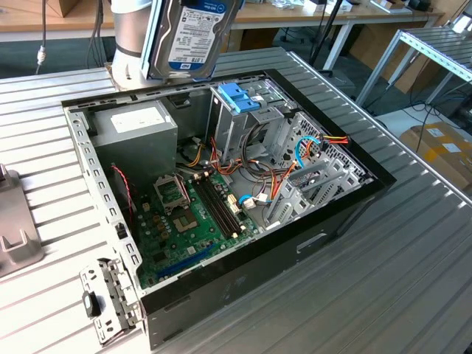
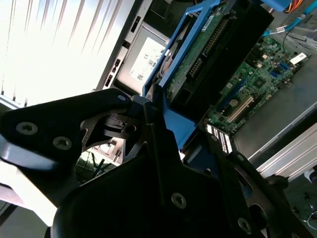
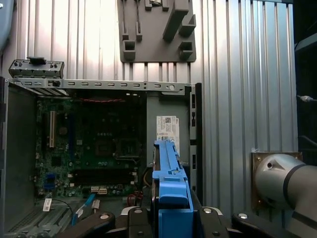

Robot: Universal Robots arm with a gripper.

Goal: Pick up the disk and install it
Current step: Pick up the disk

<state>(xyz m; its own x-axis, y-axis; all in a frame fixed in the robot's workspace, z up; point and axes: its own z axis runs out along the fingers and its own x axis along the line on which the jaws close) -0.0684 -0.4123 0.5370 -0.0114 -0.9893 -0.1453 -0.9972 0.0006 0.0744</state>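
Setting: ribbed metal bench point(image 1: 413, 243) in a workshop, more tables behind; an open computer case point(image 1: 243, 276) lies on its side on it, lid off.
Task item: the disk point(image 1: 193, 33) is held up off the bench on edge, label toward the exterior view. It hangs over the case's far end and sits in no bay yet.
Grip: the gripper point(image 3: 171, 217) is closed on the disk, its fingers point(image 2: 154, 134) pressing the light blue frame from both sides; nothing else is held.
Beneath: the power supply point(image 1: 136, 129) and motherboard point(image 1: 184, 221) show past the blue frame in the first wrist view.
Around: a grey drive cage point(image 1: 243, 133) topped by a darker blue latch point(image 1: 240, 96) stands to the exterior view's right of the disk. Cables point(image 1: 258, 177) bunch between cage and motherboard, a loose hinged bracket point(image 1: 110, 299) lies at the near corner, and a grey fixture point(image 1: 15, 232) rests beside the case.
In the way: by my judgement, the latch and the cables nearest the cage; the case rim is also close under the disk.
Risk, twist: the hold is on the plastic frame alone, so a knock against cage or rim could skew the disk between the fingers.
Risk, snag: a corner catching a cable could tug a plug loose or stop the disk short.
Risk, drop: a slip here would likely land the disk on the power supply or motherboard.
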